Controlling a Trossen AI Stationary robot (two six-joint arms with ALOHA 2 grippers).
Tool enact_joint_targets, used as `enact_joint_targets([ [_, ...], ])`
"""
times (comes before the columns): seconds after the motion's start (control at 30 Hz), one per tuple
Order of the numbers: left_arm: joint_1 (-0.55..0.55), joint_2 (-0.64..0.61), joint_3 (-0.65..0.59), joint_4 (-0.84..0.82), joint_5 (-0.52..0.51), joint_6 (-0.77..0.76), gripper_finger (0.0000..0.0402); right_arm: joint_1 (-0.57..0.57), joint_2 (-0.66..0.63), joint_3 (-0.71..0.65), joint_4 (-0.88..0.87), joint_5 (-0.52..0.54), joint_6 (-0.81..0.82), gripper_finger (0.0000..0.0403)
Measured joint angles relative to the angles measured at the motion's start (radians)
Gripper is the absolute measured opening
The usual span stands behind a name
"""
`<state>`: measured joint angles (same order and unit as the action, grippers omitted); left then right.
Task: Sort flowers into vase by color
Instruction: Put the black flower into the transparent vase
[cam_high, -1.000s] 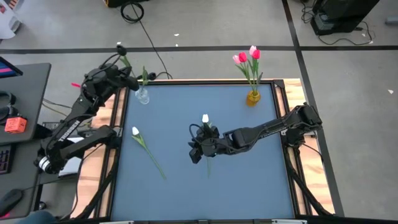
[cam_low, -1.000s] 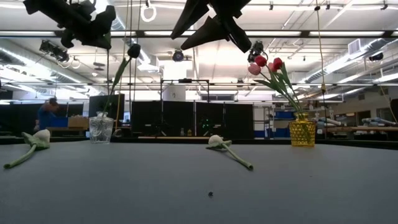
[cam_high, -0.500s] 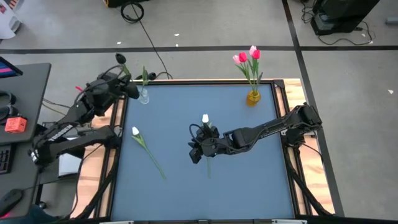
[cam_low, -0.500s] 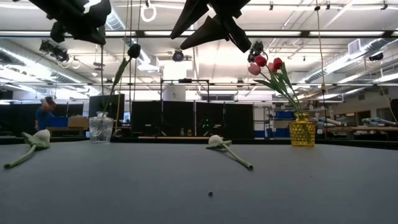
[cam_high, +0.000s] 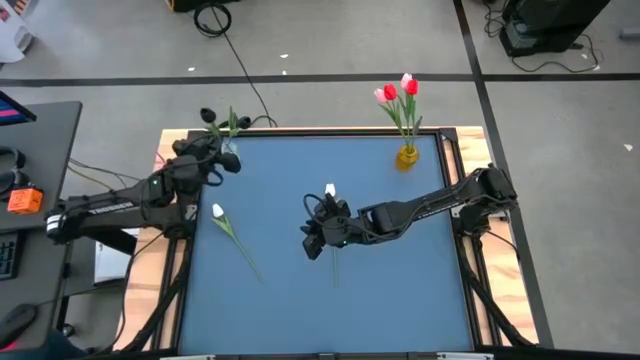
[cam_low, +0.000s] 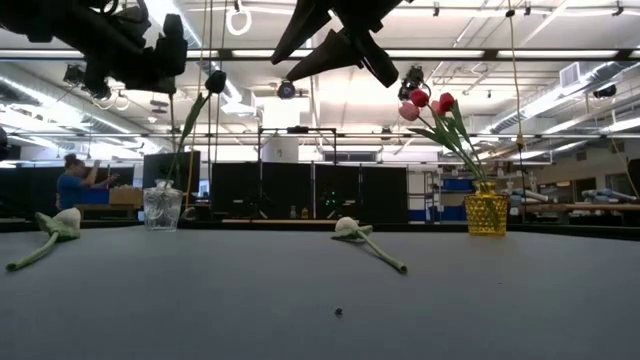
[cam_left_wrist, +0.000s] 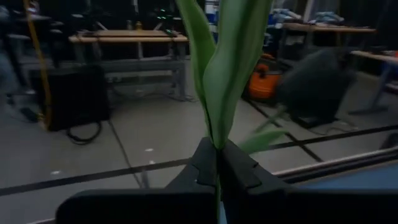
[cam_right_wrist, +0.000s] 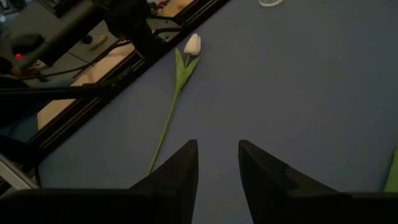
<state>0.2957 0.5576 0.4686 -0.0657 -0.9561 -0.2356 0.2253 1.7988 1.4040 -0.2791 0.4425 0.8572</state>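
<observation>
The flowers look feather-light: thin green artificial stems that will likely flex and roll, soft leaves, small bud heads easily crushed, so I'd take each by mid-stem, clear of the bud. One white tulip with a long green stem (cam_high: 237, 240) lies flat at about nine o'clock on the blue desk (cam_high: 400, 290); a second white tulip (cam_high: 331, 192) lies at the centre, partly under the right arm. A dark-headed tulip (cam_high: 210, 117) stands at eleven o'clock by the small clear glass vase (cam_low: 163, 208), its green leaves (cam_left_wrist: 217, 68) rising straight out of the left pincer (cam_left_wrist: 217, 163), which is clamped shut on the stem. Pink and red tulips (cam_high: 398, 93) sit in the yellow faceted vase (cam_high: 406, 156) at one o'clock. The right pincer (cam_right_wrist: 217, 163) hovers over the centre, prongs apart, holding nothing. A person (cam_low: 78, 183) stands far behind.
</observation>
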Motion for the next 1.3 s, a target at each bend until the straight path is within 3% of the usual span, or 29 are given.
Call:
enact_joint_targets([
  [0.27, 0.111, -0.002, 0.069, 0.008, -0.015, 0.167, 0.0002, -0.009, 0.0, 0.0, -0.013, -0.028, 0.003, 0.0123],
  [0.53, 0.217, -0.002, 0.068, 0.005, 0.069, 0.151, 0.0002, -0.032, 0.0, 0.0, -0.012, -0.052, -0.028, 0.0123],
  [0.97, 0.236, 0.007, 0.132, 0.02, 0.104, 0.157, 0.0003, -0.061, 0.0, 0.0, -0.015, -0.122, -0.084, 0.0123],
  [1.3, 0.278, 0.118, 0.132, -0.014, 0.124, 0.108, 0.0004, -0.087, 0.0, 0.0, -0.016, -0.153, -0.125, 0.0123],
])
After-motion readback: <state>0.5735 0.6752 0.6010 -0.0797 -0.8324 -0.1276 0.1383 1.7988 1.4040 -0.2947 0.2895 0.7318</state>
